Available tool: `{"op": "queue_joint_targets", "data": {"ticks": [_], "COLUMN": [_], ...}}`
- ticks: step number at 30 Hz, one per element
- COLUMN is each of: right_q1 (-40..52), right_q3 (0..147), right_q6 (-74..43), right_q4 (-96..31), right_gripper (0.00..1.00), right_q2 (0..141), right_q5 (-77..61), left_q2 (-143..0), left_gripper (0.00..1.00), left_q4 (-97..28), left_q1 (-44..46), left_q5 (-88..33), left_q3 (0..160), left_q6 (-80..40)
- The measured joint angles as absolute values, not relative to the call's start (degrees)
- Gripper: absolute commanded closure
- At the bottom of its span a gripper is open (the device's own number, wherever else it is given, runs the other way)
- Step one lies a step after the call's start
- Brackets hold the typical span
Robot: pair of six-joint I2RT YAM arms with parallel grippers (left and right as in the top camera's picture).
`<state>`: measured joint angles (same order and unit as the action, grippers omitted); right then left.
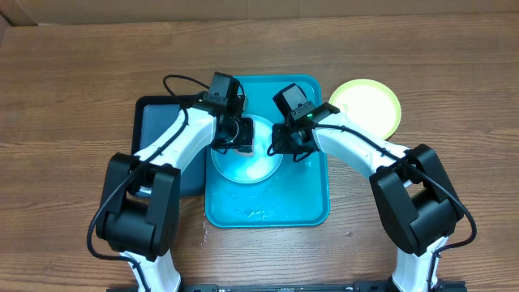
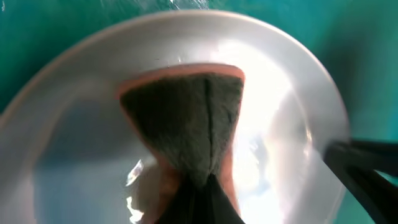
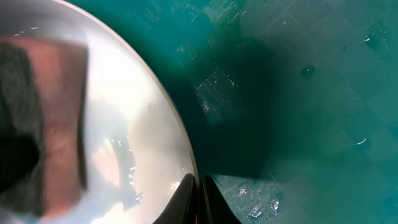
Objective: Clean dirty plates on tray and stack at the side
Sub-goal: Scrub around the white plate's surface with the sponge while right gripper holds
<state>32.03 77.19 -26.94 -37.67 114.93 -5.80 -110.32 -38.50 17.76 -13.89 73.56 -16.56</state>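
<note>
A light blue plate (image 1: 251, 166) with a pale, wet centre lies on the turquoise tray (image 1: 300, 203). My left gripper (image 1: 235, 138) is shut on a sponge (image 2: 186, 118), dark scouring face with orange edges, which presses flat on the plate (image 2: 81, 155). My right gripper (image 1: 288, 146) is shut on the plate's right rim (image 3: 180, 149), one finger inside and one outside. In the right wrist view the sponge (image 3: 43, 124) shows blurred at the far left. A yellow-green plate (image 1: 365, 105) rests on the table to the right of the tray.
A black tray (image 1: 154, 122) sits against the turquoise tray's left side, partly under my left arm. Water drops and wet patches (image 3: 217, 81) cover the turquoise tray's floor. Bare wooden table surrounds both trays.
</note>
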Motion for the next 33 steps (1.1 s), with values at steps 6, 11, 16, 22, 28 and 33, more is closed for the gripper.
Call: {"op": "queue_joint_targets", "data": {"ticks": [6,11,16,22,28,33], "right_q1": [32.0,32.0,32.0,32.0,31.2,30.6], "right_q3": [77.2,77.2,77.2,77.2,77.2,77.2], "right_q6": [-27.0,-26.9,-26.9,-27.0,-27.0,-27.0], "right_q4": [-37.6,-37.6,-37.6,-37.4,-37.7,-37.7], "right_gripper": [0.96,0.96,0.96,0.96,0.96,0.96], "right_q2": [114.9,114.9,114.9,114.9,114.9,114.9], "right_q5": [-5.9,-6.0,-6.0,-5.6,-2.7,-1.6], "left_q2": [-108.6,-108.7,-109.2,-111.2,-113.4,-115.2], "left_gripper": [0.96,0.95,0.96,0.96,0.96,0.96], "left_q4": [-44.5,-46.5,-44.6,-40.6,-36.4,-30.9], "left_q1": [17.8,17.9,17.9,18.3,17.4,16.7], "left_q5": [-13.6,-10.5,-8.3,-8.6,-14.7,-22.9], "left_q3": [75.1,74.9,72.1,70.8,71.5,71.9], "left_q6": [-16.6,-16.6,-17.2,-18.3,-18.6,-19.2]}}
